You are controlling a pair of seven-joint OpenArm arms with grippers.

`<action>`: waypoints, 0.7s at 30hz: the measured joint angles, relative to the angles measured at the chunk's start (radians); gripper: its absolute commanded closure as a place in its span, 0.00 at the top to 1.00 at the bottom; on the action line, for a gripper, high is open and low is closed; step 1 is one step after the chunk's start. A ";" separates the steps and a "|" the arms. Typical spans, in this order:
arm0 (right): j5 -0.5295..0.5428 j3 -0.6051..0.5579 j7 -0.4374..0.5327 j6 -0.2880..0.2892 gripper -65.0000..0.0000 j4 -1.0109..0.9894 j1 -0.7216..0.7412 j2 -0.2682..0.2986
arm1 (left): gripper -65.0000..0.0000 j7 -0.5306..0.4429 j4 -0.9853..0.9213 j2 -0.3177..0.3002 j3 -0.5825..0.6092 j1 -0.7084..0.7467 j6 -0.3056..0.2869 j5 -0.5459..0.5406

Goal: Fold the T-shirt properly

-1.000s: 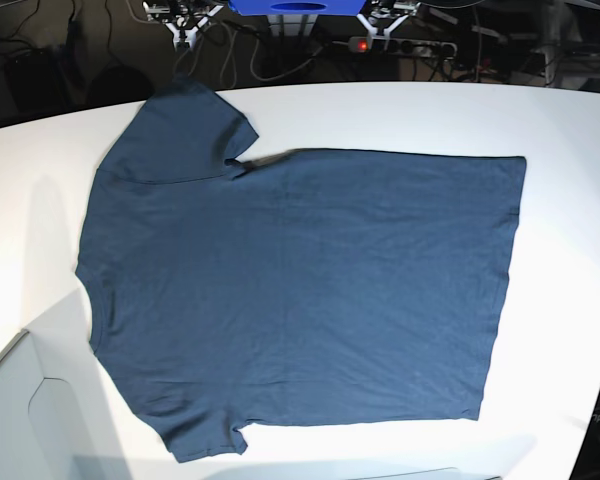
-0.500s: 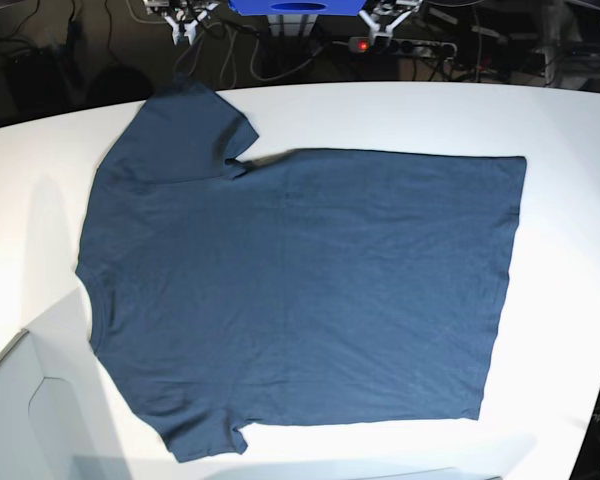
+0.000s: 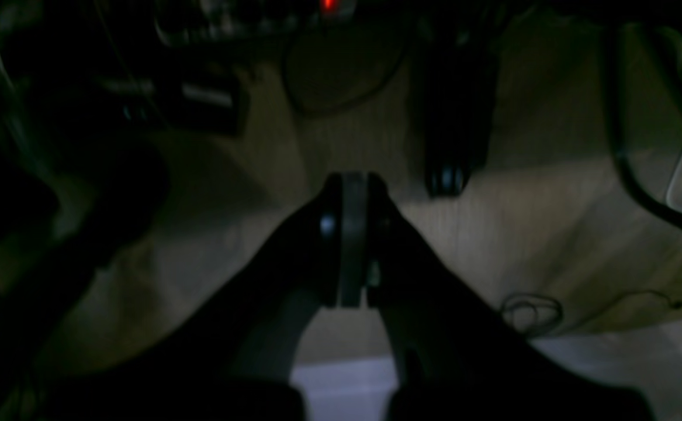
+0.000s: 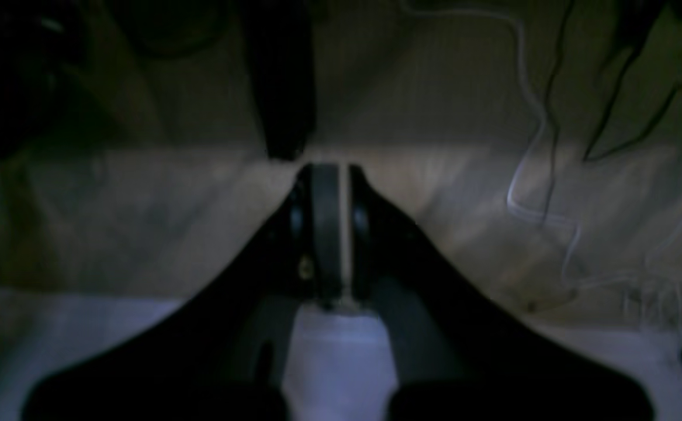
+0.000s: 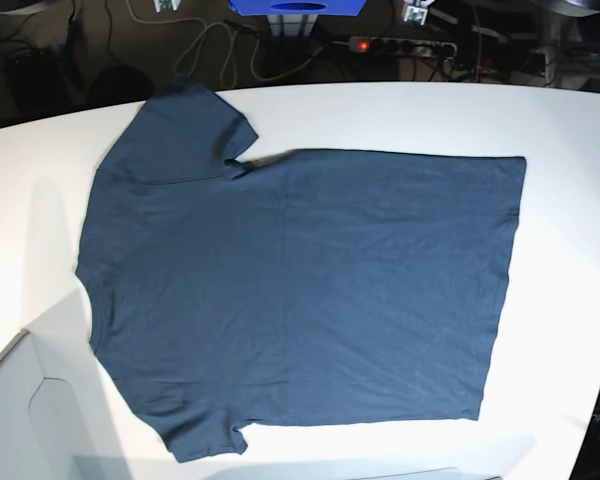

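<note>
The dark navy T-shirt (image 5: pixel 300 290) lies spread flat on the white table (image 5: pixel 570 180), collar side to the left and hem to the right. One sleeve points to the back left, the other to the front left. Both arms are pulled back beyond the table's far edge, and only small tips of them show at the top of the base view. My left gripper (image 3: pixel 352 182) is shut with nothing in it, over the dim floor. My right gripper (image 4: pixel 329 171) is also shut and empty, just past the table edge. Neither touches the shirt.
A power strip with a red light (image 5: pixel 360 44) and cables (image 5: pixel 215 50) lie on the floor behind the table. A blue stand (image 5: pixel 295 6) sits at the top centre. A grey box (image 5: pixel 10 410) juts in at the front left corner.
Both arms have risen higher, so their grippers have nearly left the top of the base view. The T-shirt has not moved.
</note>
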 measured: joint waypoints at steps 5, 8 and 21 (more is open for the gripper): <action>-0.006 0.004 -0.102 0.004 0.00 0.289 -0.136 0.042 | 0.00 0.004 0.258 -0.043 -0.003 0.159 0.002 0.001; -0.003 0.003 -0.179 0.005 0.00 0.441 -0.172 0.075 | 0.00 0.015 0.395 -0.040 -0.047 0.224 -0.003 0.005; 0.002 0.114 -0.371 0.007 0.00 0.908 -0.205 0.111 | 0.00 0.013 0.774 -0.030 -0.201 0.350 -0.001 -0.009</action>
